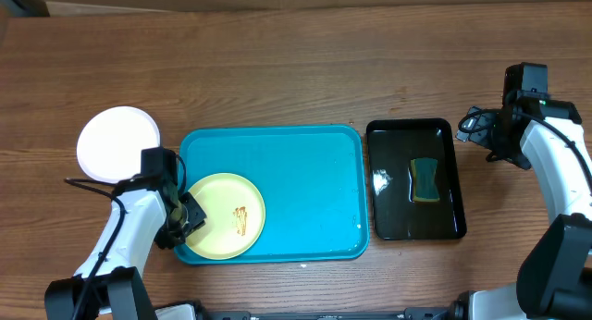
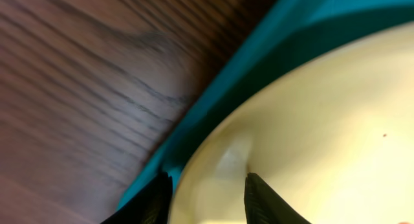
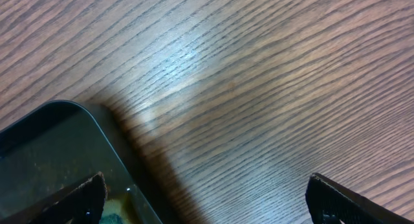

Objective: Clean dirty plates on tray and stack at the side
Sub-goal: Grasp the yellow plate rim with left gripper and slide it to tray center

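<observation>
expect a stiff, light, slick-glazed pale yellow plate (image 1: 225, 215), breakable if dropped, lying flat in the near-left corner of the tray (image 1: 305, 172). take it at the left rim, straddled by the left fingers (image 2: 262, 201); cannot tell whether clamped. leave the right fingers (image 3: 336, 201), wide apart, over the surface (image 3: 259, 88) beside the black tray (image 3: 39, 140).

I found nothing readable: no lettering, label, brand or number showed on the turquoise tray (image 1: 324, 172), the yellow plate (image 1: 217, 204), the black tray (image 1: 388, 186) or the table (image 1: 277, 61).
</observation>
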Robot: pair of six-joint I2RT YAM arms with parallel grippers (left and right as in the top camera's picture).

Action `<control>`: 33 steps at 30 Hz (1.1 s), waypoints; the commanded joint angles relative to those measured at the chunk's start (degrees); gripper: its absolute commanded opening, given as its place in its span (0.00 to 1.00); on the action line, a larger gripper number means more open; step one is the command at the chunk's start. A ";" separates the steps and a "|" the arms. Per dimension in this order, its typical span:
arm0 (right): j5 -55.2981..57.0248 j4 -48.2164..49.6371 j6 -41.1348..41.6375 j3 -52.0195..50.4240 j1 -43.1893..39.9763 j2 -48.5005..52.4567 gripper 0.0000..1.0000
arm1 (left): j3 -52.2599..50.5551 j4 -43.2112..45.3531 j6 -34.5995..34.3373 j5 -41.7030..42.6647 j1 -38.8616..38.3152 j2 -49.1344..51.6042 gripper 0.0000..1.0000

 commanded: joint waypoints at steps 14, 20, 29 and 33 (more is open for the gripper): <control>0.63 0.31 0.15 1.36 -0.07 -1.60 1.00 | -2.64 8.11 6.32 22.14 -1.03 -0.11 0.31; 0.63 0.31 0.15 1.36 -0.07 -1.60 1.00 | -2.64 15.02 5.81 26.36 -8.66 -0.11 0.32; 0.63 0.31 0.15 1.36 -0.07 -1.60 1.00 | -1.18 22.14 4.26 20.98 -18.45 -0.11 0.51; 0.63 0.31 0.15 1.36 -0.07 -1.60 1.00 | 3.61 21.00 4.33 14.73 -18.34 -0.11 0.56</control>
